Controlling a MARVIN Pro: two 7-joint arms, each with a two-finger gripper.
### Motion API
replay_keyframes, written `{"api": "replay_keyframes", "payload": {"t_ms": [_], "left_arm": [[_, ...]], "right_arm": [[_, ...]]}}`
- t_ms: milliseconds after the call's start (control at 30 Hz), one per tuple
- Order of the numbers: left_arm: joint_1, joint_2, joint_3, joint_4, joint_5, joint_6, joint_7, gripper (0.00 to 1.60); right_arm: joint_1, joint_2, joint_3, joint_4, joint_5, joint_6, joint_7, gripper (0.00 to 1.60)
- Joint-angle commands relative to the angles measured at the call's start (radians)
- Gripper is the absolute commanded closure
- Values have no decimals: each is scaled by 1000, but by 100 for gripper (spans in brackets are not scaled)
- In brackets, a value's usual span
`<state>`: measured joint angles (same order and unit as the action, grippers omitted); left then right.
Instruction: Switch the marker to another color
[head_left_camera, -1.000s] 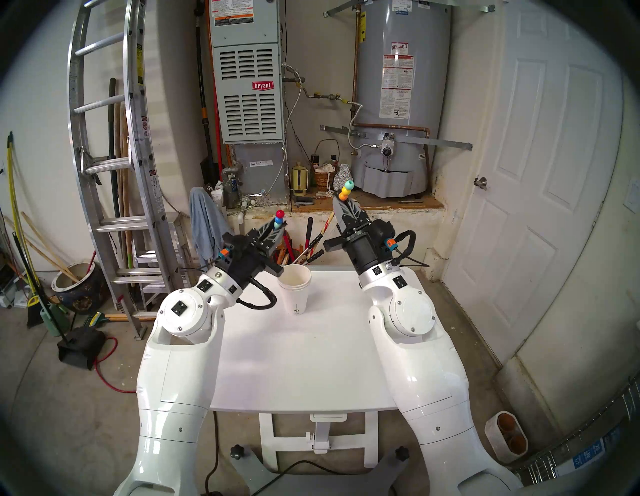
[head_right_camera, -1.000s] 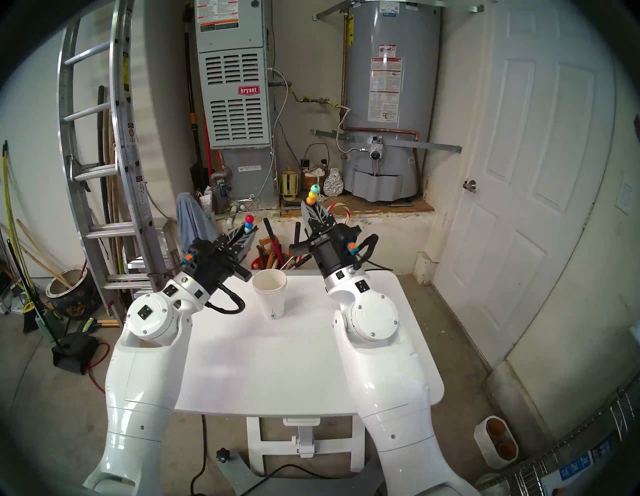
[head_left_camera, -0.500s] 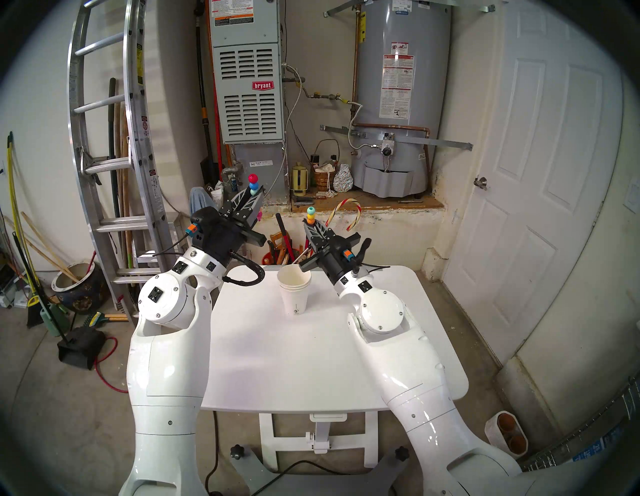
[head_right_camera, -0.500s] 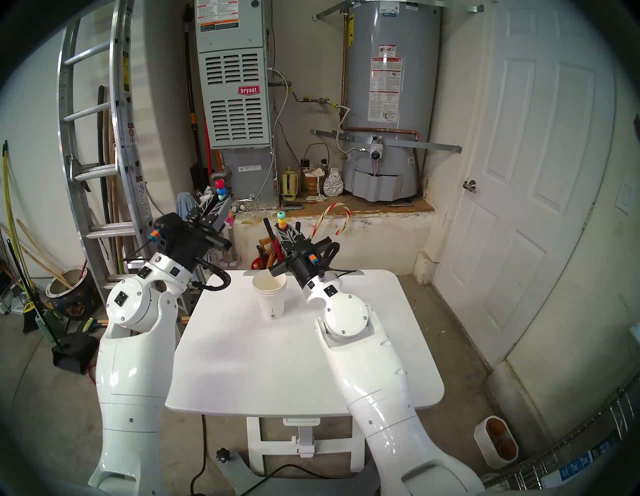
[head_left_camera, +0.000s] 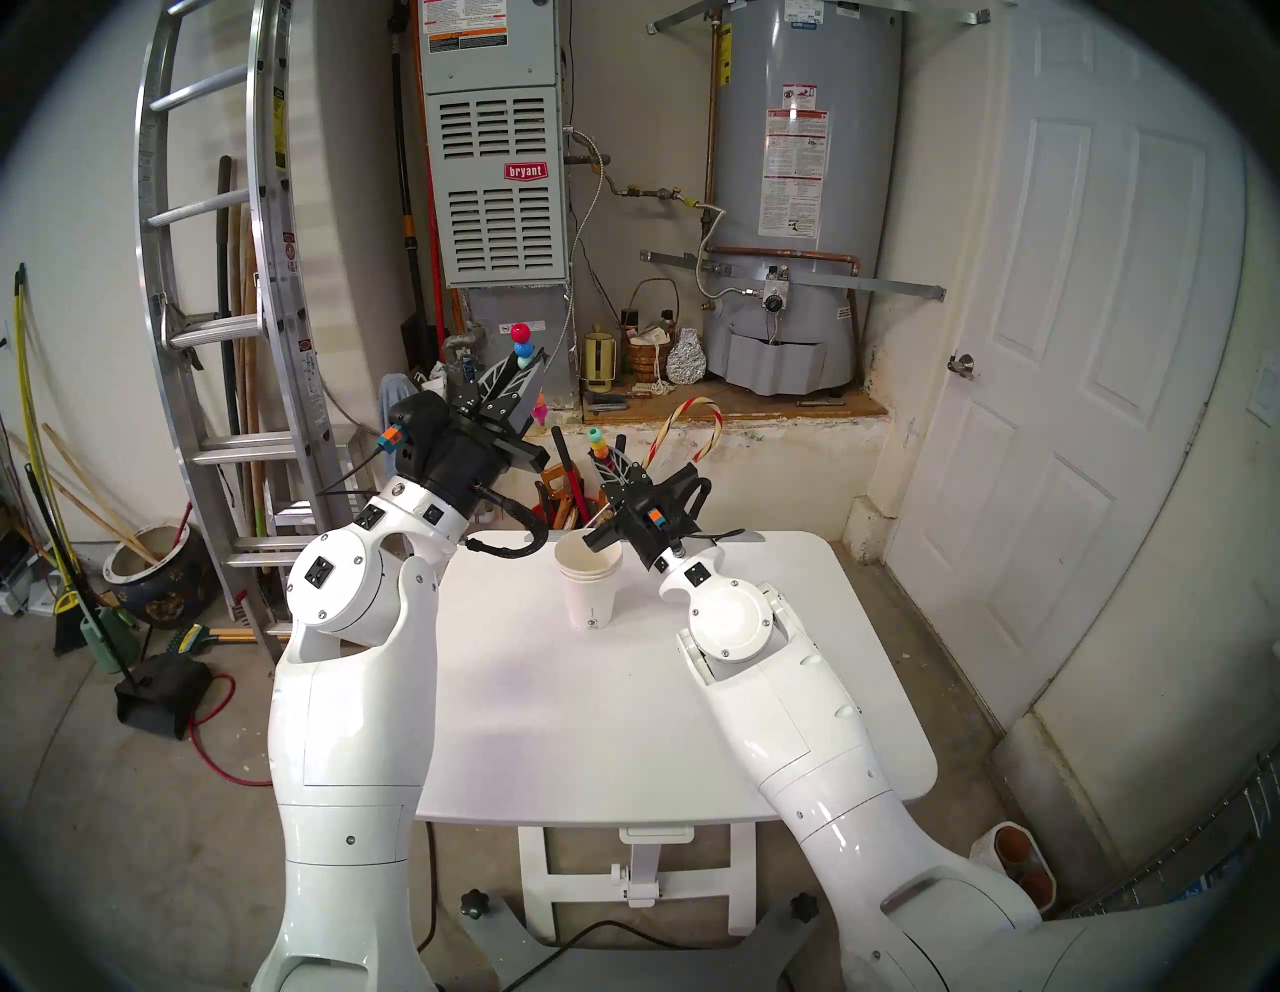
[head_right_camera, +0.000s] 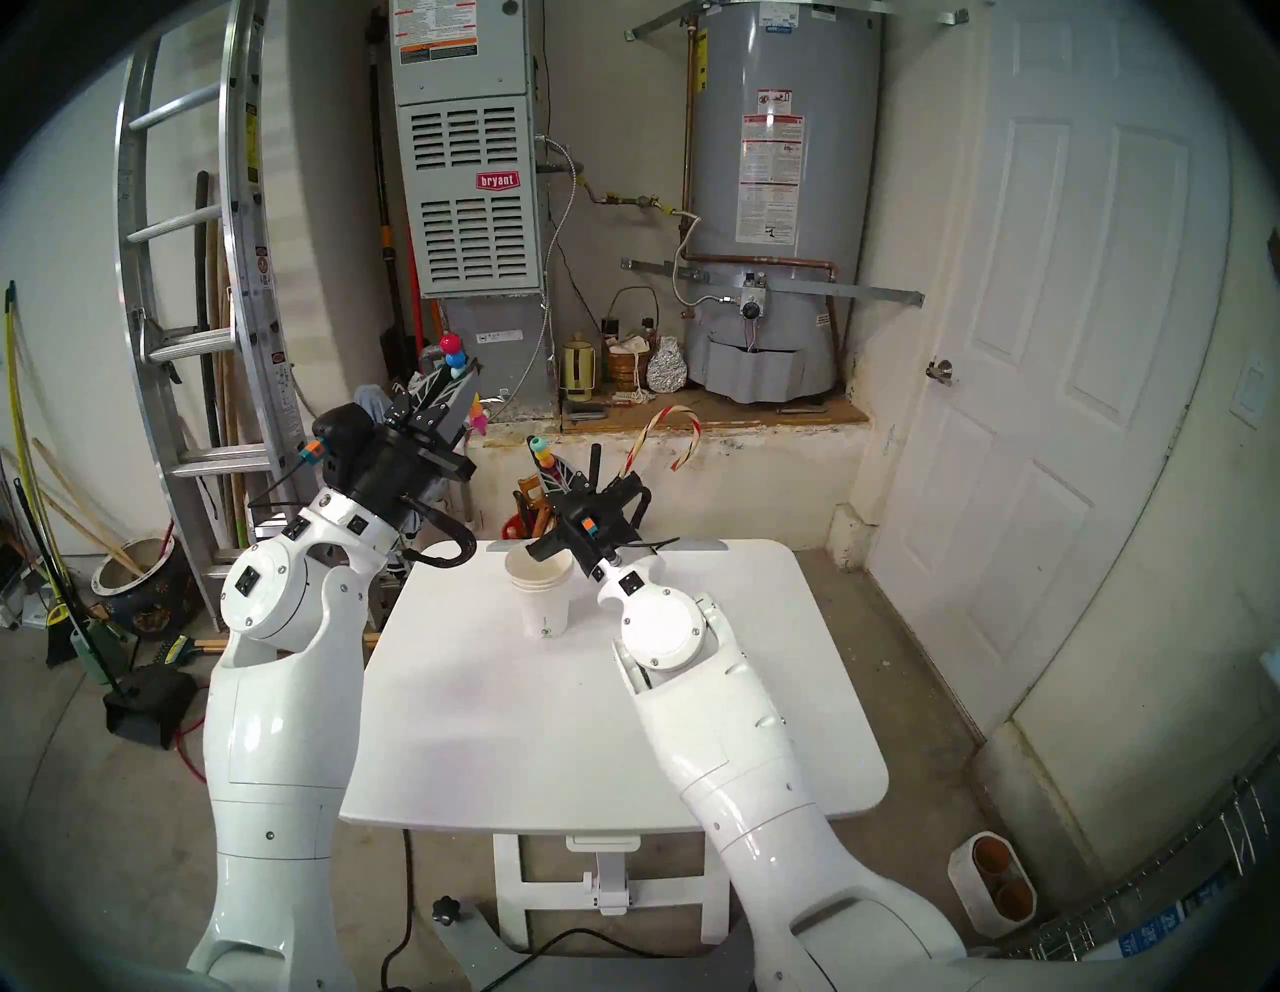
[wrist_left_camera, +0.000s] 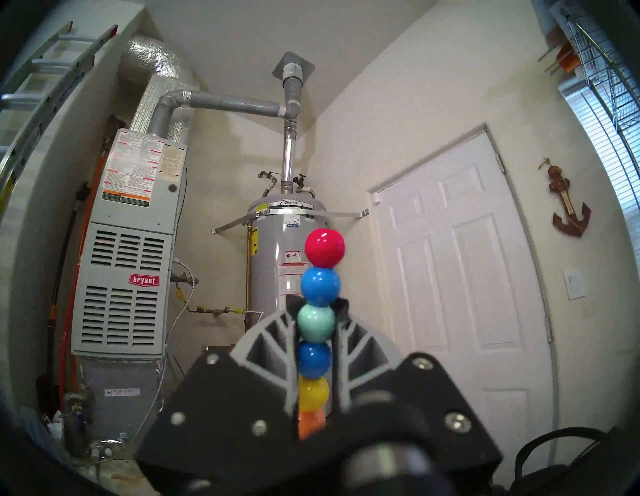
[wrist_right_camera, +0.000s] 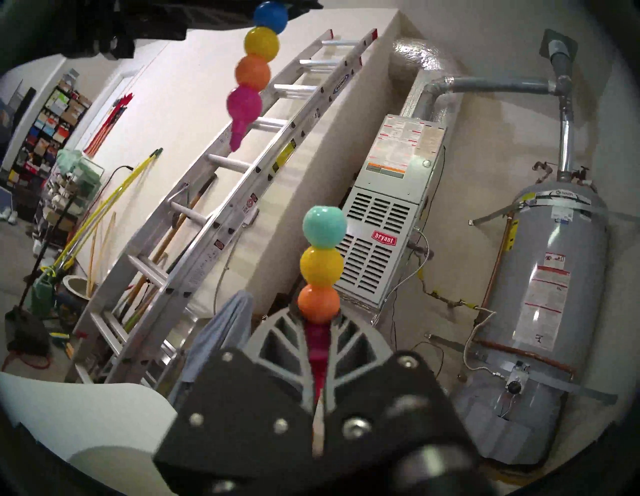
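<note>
So we had the marker split in two: our left gripper was clamped on the red-topped half, up on the left, and our right gripper pinched the teal-topped half lower, just past the cups.

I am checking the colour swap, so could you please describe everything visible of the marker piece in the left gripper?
The marker piece is a slim stick of glossy, plastic-looking beads: red on top, then blue, mint, blue, yellow and orange. A pink bead ending in a pointed tip shows below in the right wrist view. The left gripper is shut on its middle, fingers pressing both sides, with red and blue above them. It is held nearly upright in the air, above and apart from the piece in the right gripper.
</note>
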<state>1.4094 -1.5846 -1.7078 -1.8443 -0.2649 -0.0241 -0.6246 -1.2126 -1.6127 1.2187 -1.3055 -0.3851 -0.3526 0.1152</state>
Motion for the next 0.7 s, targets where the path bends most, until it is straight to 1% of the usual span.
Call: {"api": "replay_keyframes", "payload": {"t_ms": [0, 233, 667], "left_arm": [[-31, -29, 18, -4, -14, -14, 8, 160], [-35, -31, 29, 14, -19, -22, 7, 160], [-25, -31, 38, 9, -25, -24, -6, 160]], "right_arm": [[25, -9, -12, -12, -37, -38, -35, 160], [12, -11, -24, -25, -61, -40, -41, 160], [13, -16, -19, -23, -42, -41, -34, 160]]}}
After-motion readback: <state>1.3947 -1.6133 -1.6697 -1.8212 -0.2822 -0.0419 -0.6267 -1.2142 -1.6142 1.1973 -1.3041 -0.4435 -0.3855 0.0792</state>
